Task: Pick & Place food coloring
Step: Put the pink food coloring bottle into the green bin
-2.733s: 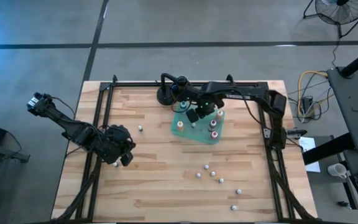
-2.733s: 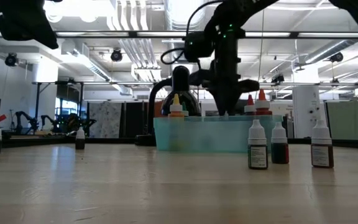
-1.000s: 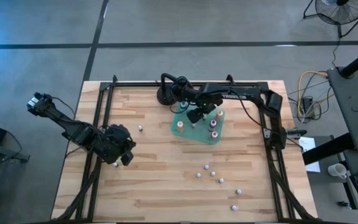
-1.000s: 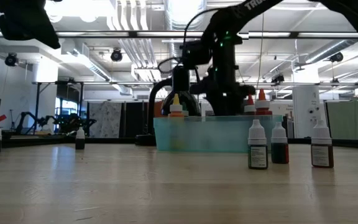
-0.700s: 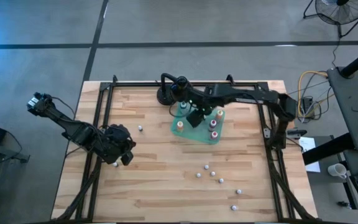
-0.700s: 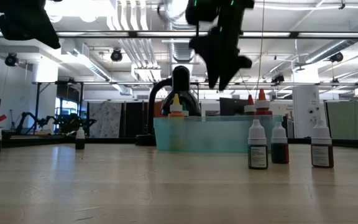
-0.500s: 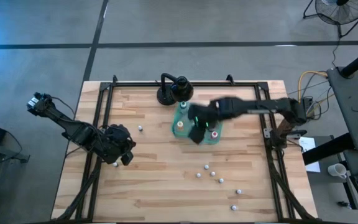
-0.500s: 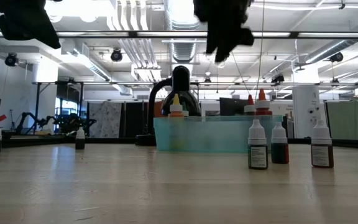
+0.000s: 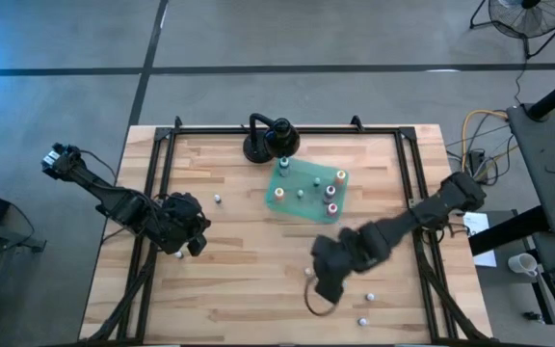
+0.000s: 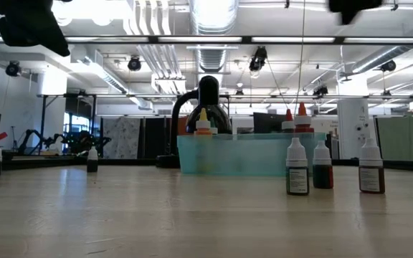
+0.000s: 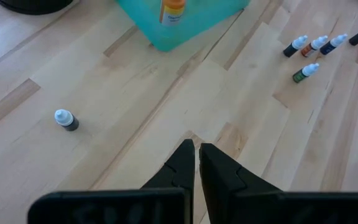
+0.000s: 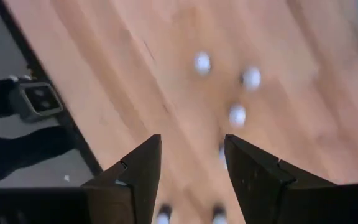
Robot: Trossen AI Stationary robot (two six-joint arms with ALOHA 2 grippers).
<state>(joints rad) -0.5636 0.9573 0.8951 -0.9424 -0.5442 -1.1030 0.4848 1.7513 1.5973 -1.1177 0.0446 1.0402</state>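
Observation:
Several food coloring bottles point(image 9: 331, 191) stand upright in the green tray point(image 9: 291, 200) at the table's far middle. More stand loose on the wood near the right front point(image 9: 370, 296), and three show close in the low view point(image 10: 297, 167). One stands alone left of the tray point(image 9: 217, 200). My right gripper point(image 9: 324, 285) hovers open, high above the loose bottles point(image 12: 237, 115), with nothing between its fingers point(image 12: 192, 140). My left gripper point(image 9: 193, 245) waits shut at the table's left, above bare wood point(image 11: 196, 152).
A black round-based stand point(image 9: 270, 140) sits just beyond the tray at the far edge. Black frame rails point(image 9: 158, 183) run along the table's left and right sides. Bare wood lies between the left arm and the loose bottles.
My right gripper has risen out of the green tray and swung quickly toward the table's near edge. It now hangs over the loose bottles, opened wider. The bottles in the tray stay upright.

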